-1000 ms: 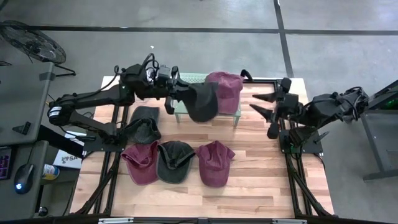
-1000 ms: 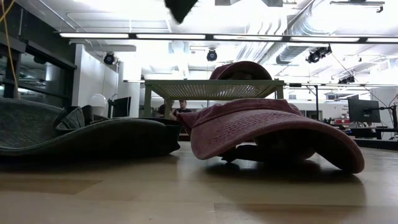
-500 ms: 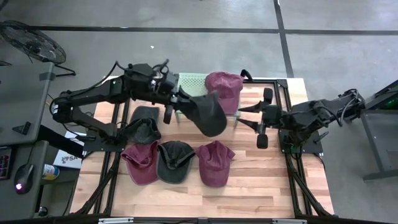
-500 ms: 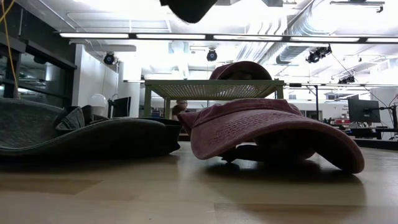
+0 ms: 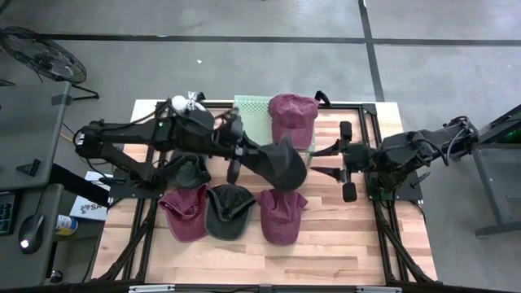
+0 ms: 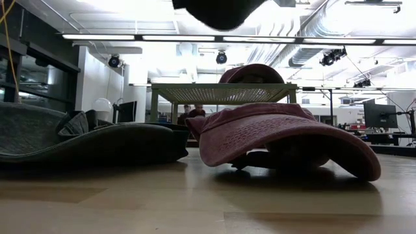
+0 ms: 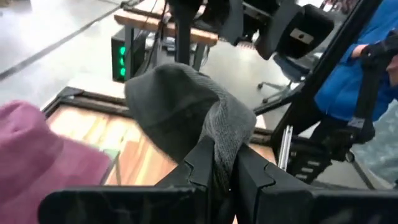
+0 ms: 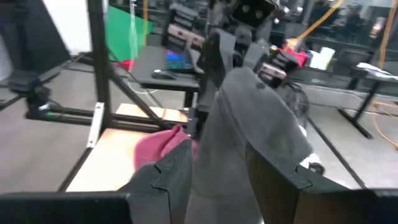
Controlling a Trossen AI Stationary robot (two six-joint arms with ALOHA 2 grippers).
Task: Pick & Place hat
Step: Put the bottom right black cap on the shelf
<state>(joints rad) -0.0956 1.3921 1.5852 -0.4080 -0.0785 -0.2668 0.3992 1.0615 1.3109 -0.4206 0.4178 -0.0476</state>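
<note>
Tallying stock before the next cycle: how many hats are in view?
6. Maroon hat on the mesh rack; grey hat held aloft in the left pincer; dark hat left; front row: maroon, dark, maroon. None seem hidden.

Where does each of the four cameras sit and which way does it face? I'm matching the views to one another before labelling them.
High view: above the table, looking straight down; both arms show, left gripper holding the grey hat, right gripper beside it.
Low view: at table-top height, looking level across; no arm shows, only the grey hat's underside.
Left wrist view: behind its fingers, shut on the hat.
Right wrist view: behind its open fingers, facing the hat.
All four share the grey hat.
</note>
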